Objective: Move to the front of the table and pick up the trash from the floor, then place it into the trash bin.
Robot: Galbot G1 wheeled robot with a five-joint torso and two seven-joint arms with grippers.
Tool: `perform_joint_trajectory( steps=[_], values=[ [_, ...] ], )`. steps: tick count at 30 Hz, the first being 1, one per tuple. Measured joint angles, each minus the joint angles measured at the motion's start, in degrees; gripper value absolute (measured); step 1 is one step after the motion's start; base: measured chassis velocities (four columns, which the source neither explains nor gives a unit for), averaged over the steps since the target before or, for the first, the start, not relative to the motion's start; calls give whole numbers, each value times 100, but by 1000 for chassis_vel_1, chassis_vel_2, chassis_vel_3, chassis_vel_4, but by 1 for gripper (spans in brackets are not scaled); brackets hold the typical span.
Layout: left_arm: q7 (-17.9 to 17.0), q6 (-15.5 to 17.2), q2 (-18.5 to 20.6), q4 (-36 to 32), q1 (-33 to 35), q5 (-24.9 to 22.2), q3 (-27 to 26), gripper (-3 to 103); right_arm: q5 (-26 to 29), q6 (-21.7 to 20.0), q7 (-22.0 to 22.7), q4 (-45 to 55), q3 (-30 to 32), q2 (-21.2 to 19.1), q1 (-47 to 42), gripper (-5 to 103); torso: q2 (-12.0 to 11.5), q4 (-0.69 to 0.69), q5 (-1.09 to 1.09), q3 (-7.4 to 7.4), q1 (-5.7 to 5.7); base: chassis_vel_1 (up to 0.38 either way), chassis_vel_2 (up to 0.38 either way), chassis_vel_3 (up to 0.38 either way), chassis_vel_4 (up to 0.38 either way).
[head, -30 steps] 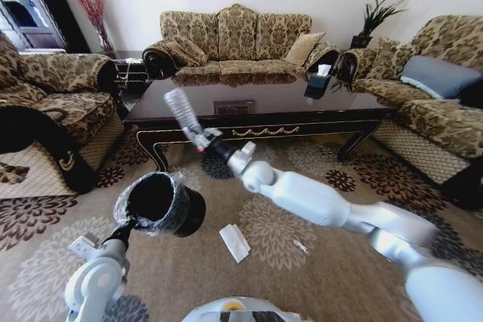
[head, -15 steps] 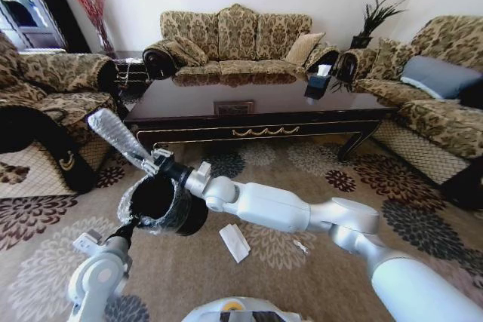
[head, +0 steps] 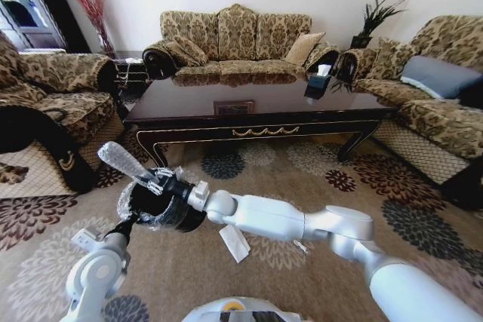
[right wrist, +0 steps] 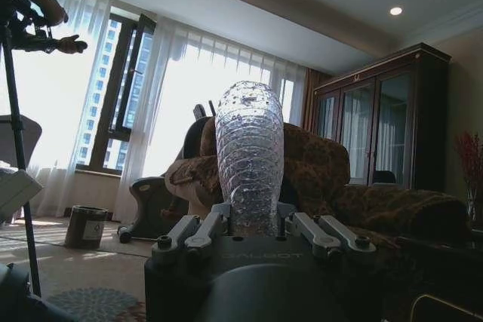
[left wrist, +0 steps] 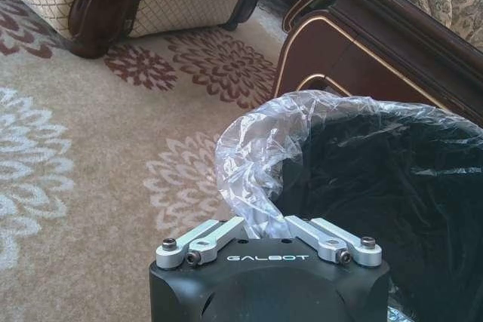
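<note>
Head view: the right claw (head: 160, 183) grips a clear bottle (head: 123, 161) at the bin (head: 162, 205) mouth, bottle angled toward ten o'clock. The left claw (head: 128, 223) pinches the bin's rim. A white wrapper (head: 235, 243) lies on the carpet at the bin's four o'clock, before the table (head: 256, 107).

Left wrist view: fingers clamp the liner (left wrist: 253, 160).

Right wrist view: fingers hold the bottle's neck. Release is best made once the bottle sits squarely over the opening.

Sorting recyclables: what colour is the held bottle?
Clear, ribbed plastic bottle; right wrist view shows it best.
</note>
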Motion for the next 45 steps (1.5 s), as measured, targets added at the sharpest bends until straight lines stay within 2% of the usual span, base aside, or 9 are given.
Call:
perform_joint_trajectory(
  steps=[11,14,19,30,38,41,42,43,45],
  values=[
    [103,-26,20,79,0,53,-1,3,-63,-3,1,42,33,-9,-76,68,0,0,0,0,0,0,0,0,0],
    [118,-33,34,88,2,56,-2,3,51,-18,-23,113,57,-39,-80,73,0,0,0,0,0,0,0,0,0],
    [146,-46,39,130,3,79,0,3,286,-68,-33,204,150,-171,-91,95,0,0,0,0,0,0,0,0,0],
    [150,-57,91,96,39,88,-26,3,1278,-448,396,12,1180,-582,-199,100,0,1,1,0,-1,0,0,0,0],
    [151,-73,2,71,100,149,-25,3,1541,-1340,1045,-525,2181,-1403,-700,100,0,0,2,0,-1,0,0,0,0],
    [151,-73,42,9,146,146,-55,3,1404,-2560,1589,-486,2592,-1772,-1167,100,0,0,2,0,0,0,0,0,0],
    [151,-73,42,9,146,146,-55,3,1404,-2560,1589,-486,2592,-1772,-1167,100,0,0,2,0,0,0,0,0,0],
    [151,-73,65,-2,156,144,-72,3,1401,-2908,1775,-453,2681,-1855,-1291,100,0,-1,2,0,0,0,0,0,0],
    [151,-74,115,-25,178,127,-100,3,1534,-3774,2450,-375,2882,-1998,-1615,100,0,-2,3,-1,-1,0,0,0,0]
  ],
)
